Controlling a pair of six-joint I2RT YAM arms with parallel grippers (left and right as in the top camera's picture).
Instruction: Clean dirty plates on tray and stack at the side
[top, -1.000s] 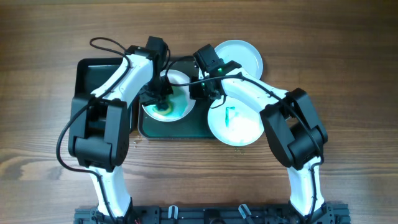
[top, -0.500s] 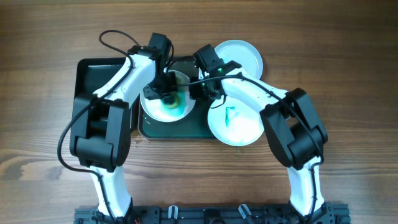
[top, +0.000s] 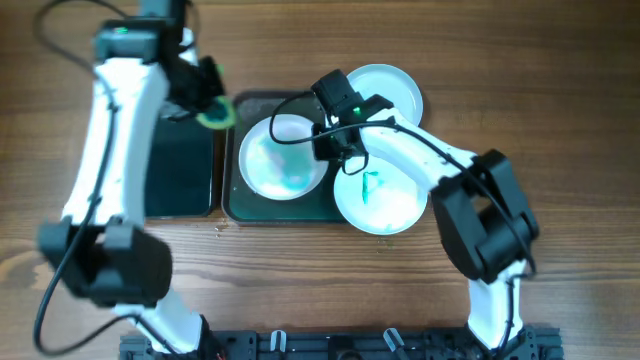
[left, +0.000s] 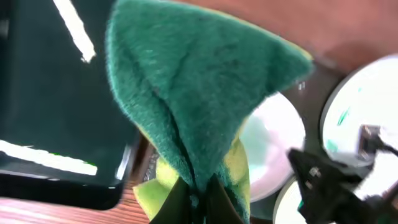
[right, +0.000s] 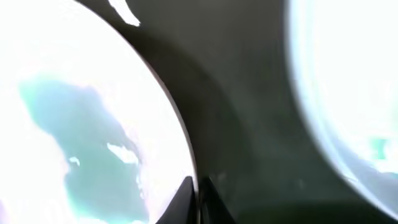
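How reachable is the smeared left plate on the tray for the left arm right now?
Probably yes. The left gripper, holding the sponge, hangs up-left of the smeared plate, whose centre and left side lie uncovered. The right gripper pinches only its right rim, so the way looks free.

Three round, shallow, glossy white plates: wide-smear plate (top: 283, 160), two small-mark plates. That makes three plates with teal smears. One plate lies inside the tray, two at its right side. One large dark green rectangular tray (top: 232, 205) with rounded corners. One smaller black rectangular tub (top: 185, 170). One green-and-yellow scrub sponge (left: 199, 93). Two white-and-black robot arms: left arm (top: 105, 140), right arm (top: 420, 158). Two two-finger grippers: left gripper (left: 198, 198), right gripper (right: 196, 190). One is pinched on the sponge, one closed at the wide-smear plate's rim. One brown wooden table (top: 560, 100).
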